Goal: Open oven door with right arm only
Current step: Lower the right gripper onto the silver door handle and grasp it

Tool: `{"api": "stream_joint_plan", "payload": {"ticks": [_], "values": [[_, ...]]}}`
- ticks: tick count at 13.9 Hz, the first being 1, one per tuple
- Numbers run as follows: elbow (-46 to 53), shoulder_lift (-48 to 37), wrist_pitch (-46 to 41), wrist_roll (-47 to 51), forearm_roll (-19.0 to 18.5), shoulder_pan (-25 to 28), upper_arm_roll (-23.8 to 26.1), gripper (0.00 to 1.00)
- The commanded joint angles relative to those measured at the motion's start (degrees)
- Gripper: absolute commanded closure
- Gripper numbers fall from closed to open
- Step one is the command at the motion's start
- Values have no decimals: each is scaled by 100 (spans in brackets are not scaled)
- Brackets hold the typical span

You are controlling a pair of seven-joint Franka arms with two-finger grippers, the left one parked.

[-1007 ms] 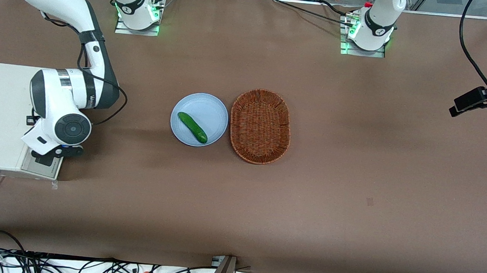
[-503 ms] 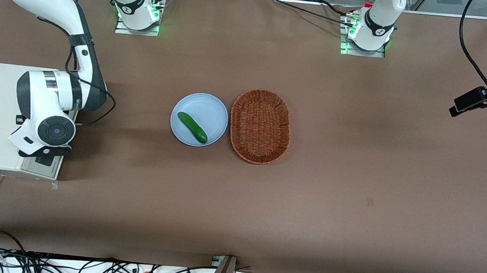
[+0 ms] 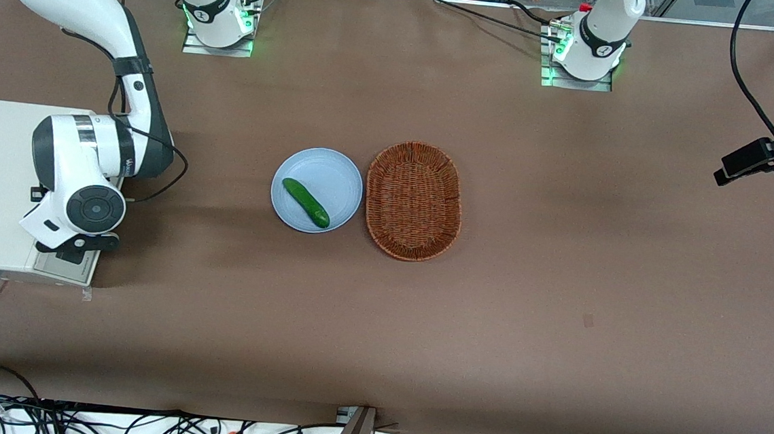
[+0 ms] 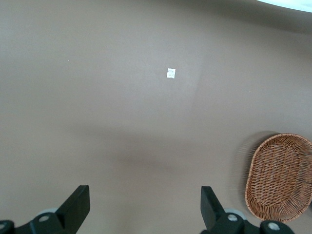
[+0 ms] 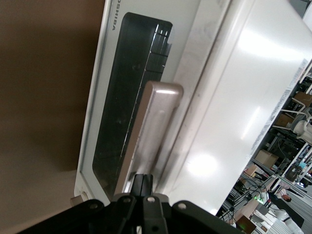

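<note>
The gripper (image 5: pixel 143 181), fingers pressed together, meets the brushed silver bar handle (image 5: pixel 146 130) beside the oven door (image 5: pixel 105 109)'s dark glass.

My small black gripper (image 5: pixel 144 187) sits at the long silver bar handle (image 5: pixel 146 131) on the light-grey oven door (image 5: pixel 105 97), toward my working end of the brown table (image 3: pixel 561 256)

From the front, the right arm (image 3: pixel 83 175) covers most of the oven door (image 3: pixel 67 264) and the end effector (image 3: pixel 75 250) beneath its wrist; in the right wrist view the handle (image 5: pixel 146 136) runs under the end effector (image 5: pixel 144 187), its lower end hidden; the wicker basket (image 4: pixel 280 176) is cut by the left wrist view's edge.
</note>
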Motion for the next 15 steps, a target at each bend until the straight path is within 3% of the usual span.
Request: {"api": "stream_joint_plan", "payload": {"ticks": [1,15], "values": [[-19,59,110,36,20,-42,20,100],[341,420,119,484,389,196,81,100]]}}
